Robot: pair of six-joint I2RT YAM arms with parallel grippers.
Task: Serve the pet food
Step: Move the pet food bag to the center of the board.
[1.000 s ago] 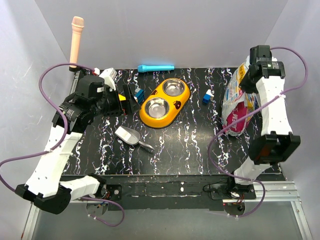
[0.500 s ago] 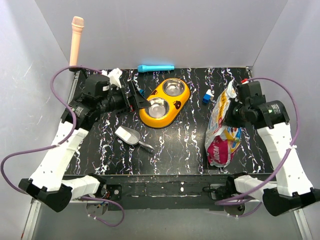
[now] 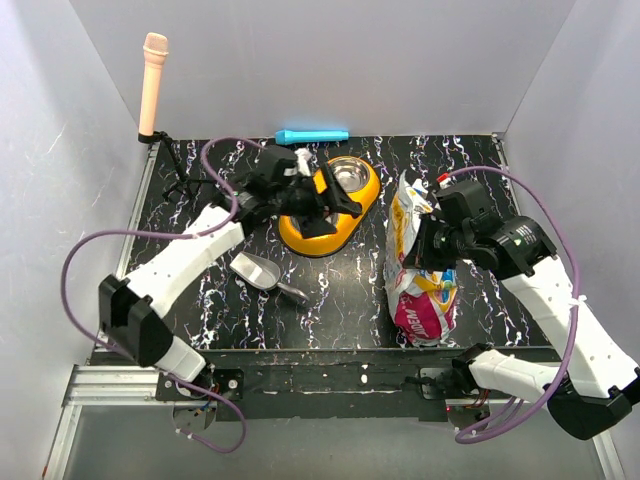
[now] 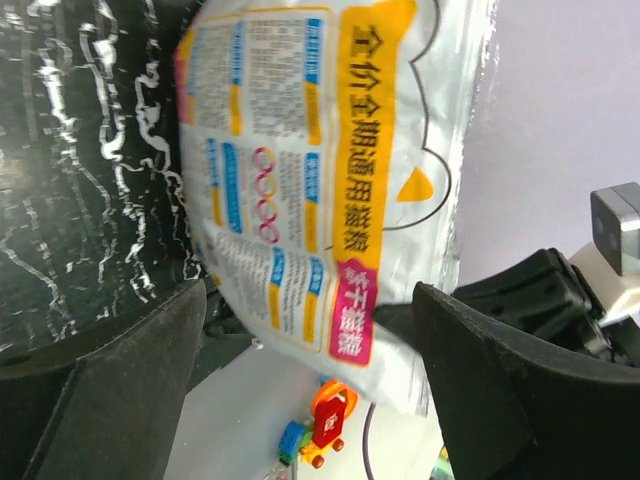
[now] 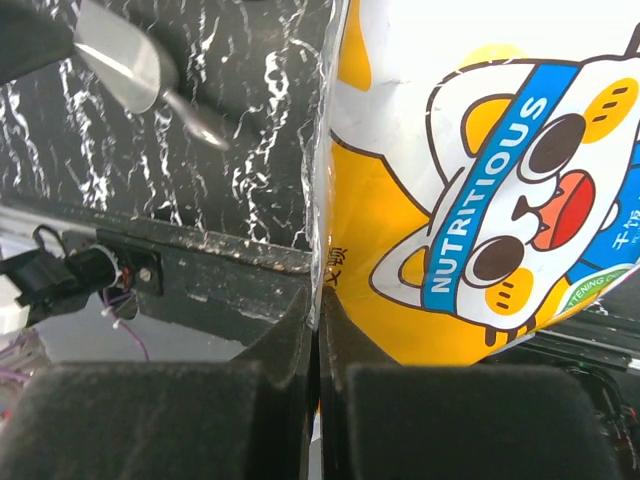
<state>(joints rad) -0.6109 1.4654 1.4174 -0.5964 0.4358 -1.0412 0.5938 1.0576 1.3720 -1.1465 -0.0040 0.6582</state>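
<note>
The pet food itself is out of view. A white, blue and pink foil bag (image 3: 415, 270) is right of centre, and my right gripper (image 3: 424, 243) is shut on its side edge. In the right wrist view the fingers (image 5: 290, 340) pinch the bag's seam beside its printed cartoon face (image 5: 500, 190). My left gripper (image 3: 345, 200) hangs over the yellow double bowl (image 3: 372, 190), open and pointing right at the bag. In the left wrist view the bag (image 4: 300, 170) fills the space beyond the wide-open left gripper (image 4: 310, 295), with nothing gripped.
A grey scoop (image 3: 265, 272) lies on the black marbled table in front of the bowl and shows in the right wrist view (image 5: 130, 60). A blue tool (image 3: 312, 135) lies at the back edge. A pink handle (image 3: 153, 80) stands back left. A small toy car (image 4: 325, 435) sits behind the bag.
My right arm carried the bag from the far right toward the centre. My left arm swung right over the bowl, toward the bag.
</note>
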